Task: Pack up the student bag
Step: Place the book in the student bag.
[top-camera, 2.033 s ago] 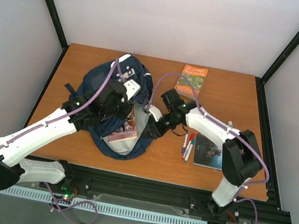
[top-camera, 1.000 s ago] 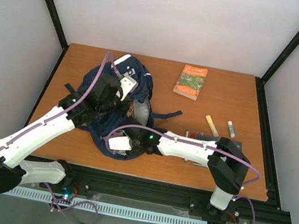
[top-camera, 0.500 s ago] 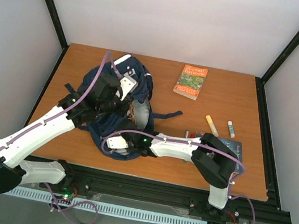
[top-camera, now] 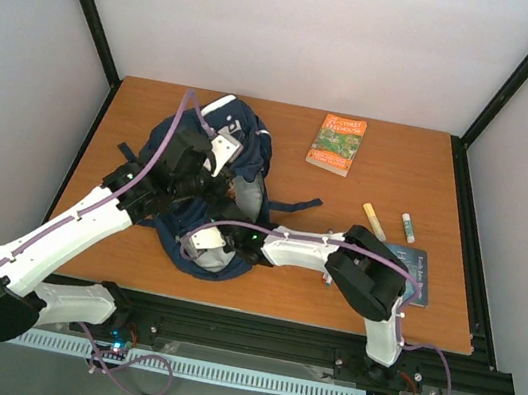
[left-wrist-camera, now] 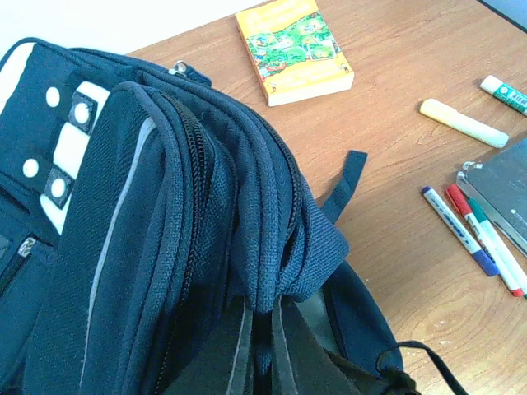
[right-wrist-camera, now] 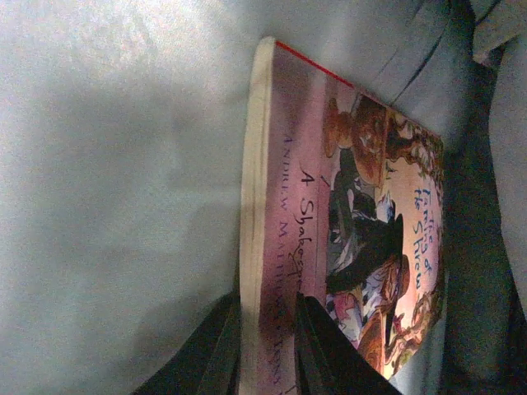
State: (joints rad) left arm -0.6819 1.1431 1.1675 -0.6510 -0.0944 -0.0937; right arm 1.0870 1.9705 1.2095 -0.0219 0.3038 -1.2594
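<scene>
Student bag point(top-camera: 250, 147), navy, lies open at centre-left of the table point(top-camera: 404, 150) in the top view. Inside it, the right gripper point(right-wrist-camera: 268, 317) is clamped on a pink paperback point(right-wrist-camera: 354, 230). The left gripper point(left-wrist-camera: 259, 333) pinches a fold of the bag's rim fabric.

I see student bag point(left-wrist-camera: 165, 230): navy, white patch. Orange book point(left-wrist-camera: 294, 49) has green artwork. Pink book point(right-wrist-camera: 346, 247), cream pages.

The student bag point(left-wrist-camera: 165, 230) is matt, coarse woven cloth; the bench point(left-wrist-camera: 412, 41) is smooth-grained wood; the paperback point(right-wrist-camera: 362, 247) in the right gripper point(right-wrist-camera: 268, 304) has a glossy paper cover.
</scene>
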